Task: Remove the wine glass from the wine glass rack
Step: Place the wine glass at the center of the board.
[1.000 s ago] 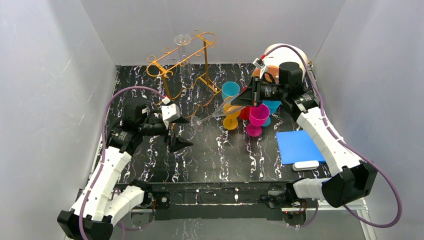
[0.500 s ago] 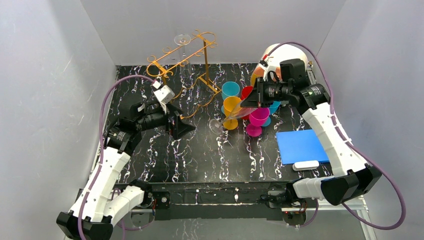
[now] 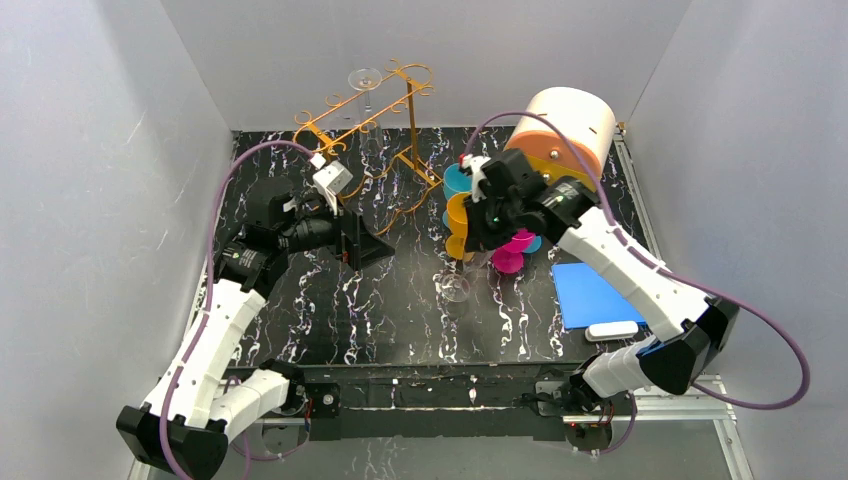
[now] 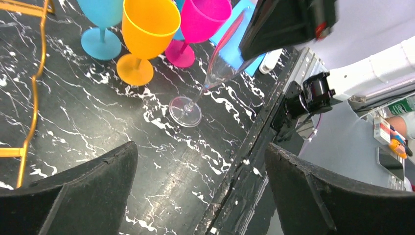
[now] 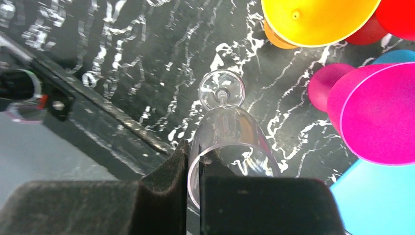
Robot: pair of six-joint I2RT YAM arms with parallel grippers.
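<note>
The wine glass (image 5: 235, 132) is pinched at its rim by the right gripper (image 5: 192, 164) for set-down at six o'clock of the cups (image 3: 459, 213), release being called for next; the left gripper (image 4: 200, 166) is spread empty.

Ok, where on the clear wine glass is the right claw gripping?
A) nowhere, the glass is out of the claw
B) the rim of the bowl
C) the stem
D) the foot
B: in the right wrist view the right claw is shut on the rim wall of the clear wine glass, at the open end of its bowl.
</note>
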